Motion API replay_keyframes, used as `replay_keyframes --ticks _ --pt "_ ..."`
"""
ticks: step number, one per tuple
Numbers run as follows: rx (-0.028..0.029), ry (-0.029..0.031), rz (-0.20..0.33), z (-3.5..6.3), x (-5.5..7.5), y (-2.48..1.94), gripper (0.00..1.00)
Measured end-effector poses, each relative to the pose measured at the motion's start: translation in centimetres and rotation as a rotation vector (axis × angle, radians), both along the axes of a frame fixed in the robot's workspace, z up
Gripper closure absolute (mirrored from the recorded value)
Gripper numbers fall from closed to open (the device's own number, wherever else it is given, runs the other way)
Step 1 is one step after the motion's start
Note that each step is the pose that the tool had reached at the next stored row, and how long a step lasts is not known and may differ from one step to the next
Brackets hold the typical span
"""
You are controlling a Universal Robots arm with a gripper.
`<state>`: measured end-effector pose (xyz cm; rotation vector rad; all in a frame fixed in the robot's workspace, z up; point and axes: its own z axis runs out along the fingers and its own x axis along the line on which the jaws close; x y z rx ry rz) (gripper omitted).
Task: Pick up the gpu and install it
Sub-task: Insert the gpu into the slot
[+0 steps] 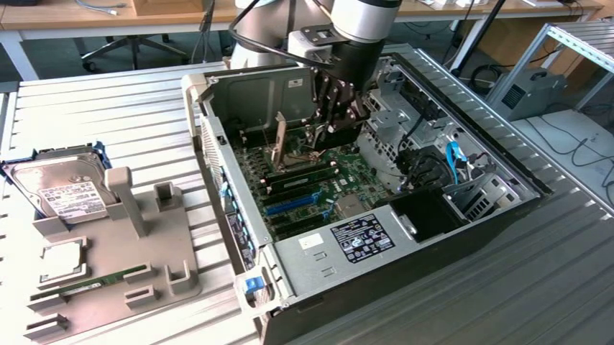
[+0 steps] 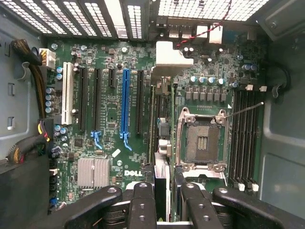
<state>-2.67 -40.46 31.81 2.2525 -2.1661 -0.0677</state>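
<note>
Gpu (image 2: pixel 161 143) is clamped edge-on in the gripper (image 2: pixel 164 200), hung over the motherboard (image 2: pixel 109 119) between the blue slot (image 2: pixel 125 105) and the CPU socket (image 2: pixel 202 140); it is best kept upright, parallel to the slots, bracket (image 2: pixel 169 57) rearward, and pressed evenly

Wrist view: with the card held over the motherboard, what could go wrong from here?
The gpu, clamped edge-on in the gripper, hangs between the blue slot and the open CPU socket; lowered misaligned, it could strike the socket. Its bracket end sits near a red wire that might snag.
</note>
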Motion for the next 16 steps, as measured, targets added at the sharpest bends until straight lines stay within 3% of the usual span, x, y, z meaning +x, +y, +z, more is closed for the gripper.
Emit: replay_keyframes --ticks 3,7,10,13,15,16 --pt "0.0001 0.0 -0.027 -0.01 0.0 0.0 0.74" --pt "0.0001 -0.0001 -0.027 -0.04 0.0 -0.82 0.74" --pt "0.0001 -0.0001 -0.027 -0.07 0.0 -1.55 0.74" --pt "0.0002 -0.0001 -0.027 -0.09 0.0 -2.67 0.74" --pt "0.0002 -0.0001 -0.027 -0.09 0.0 -2.97 0.74" --pt "0.0005 -0.0001 -0.027 -0.09 0.0 -3.35 0.74"
